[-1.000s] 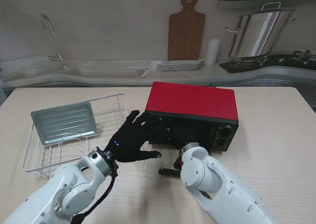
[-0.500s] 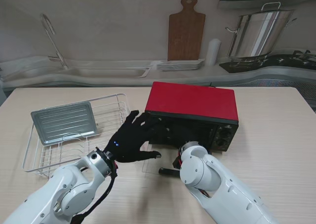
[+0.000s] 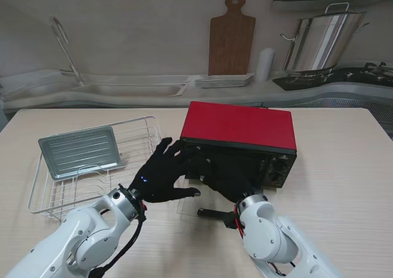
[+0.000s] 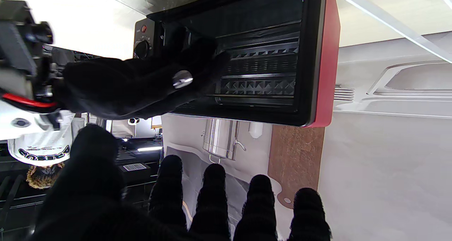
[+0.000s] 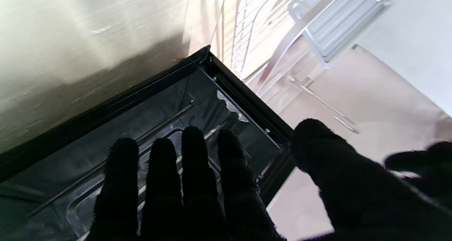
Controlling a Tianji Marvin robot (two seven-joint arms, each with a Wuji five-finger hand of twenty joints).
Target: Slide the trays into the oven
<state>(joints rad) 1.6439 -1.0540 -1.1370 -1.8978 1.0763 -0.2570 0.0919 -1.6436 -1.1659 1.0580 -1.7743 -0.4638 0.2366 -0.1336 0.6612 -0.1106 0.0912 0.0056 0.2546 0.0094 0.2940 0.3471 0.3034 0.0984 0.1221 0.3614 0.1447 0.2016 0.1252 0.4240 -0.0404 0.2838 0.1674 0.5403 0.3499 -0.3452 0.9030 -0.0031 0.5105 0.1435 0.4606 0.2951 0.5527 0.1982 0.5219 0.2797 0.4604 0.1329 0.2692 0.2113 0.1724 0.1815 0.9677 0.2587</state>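
- Stand view: the oven [image 3: 238, 134] sits mid-table with its glass door [image 3: 198, 199] folded down toward me. One tray [image 3: 80, 150] lies in the rack [image 3: 55, 198] to the oven's left, well apart from both hands, so that tray is not yet loaded. The left hand [image 3: 161, 173] is spread flat at the oven mouth's left edge, holding nothing. The right hand [image 3: 228, 175] reaches into the mouth; its grasp is hard to read here. Risk: both hands crowd one opening and could knock each other.
- Left wrist view: fingers [image 4: 212, 195] are straight and apart, empty. The right hand [image 4: 141, 84] lies across the cavity [image 4: 261, 68], in front of the side rails. Risk: pushing at an angle could jam a tray off its rails.
- Right wrist view: fingers [image 5: 192, 170] are extended side by side, thumb splayed, over what looks like a tray [image 5: 106, 202] inside; contact cannot be confirmed. Risk: leaning on the open door could tip or shift the oven; the rack [image 5: 254, 32] stands just beside it.
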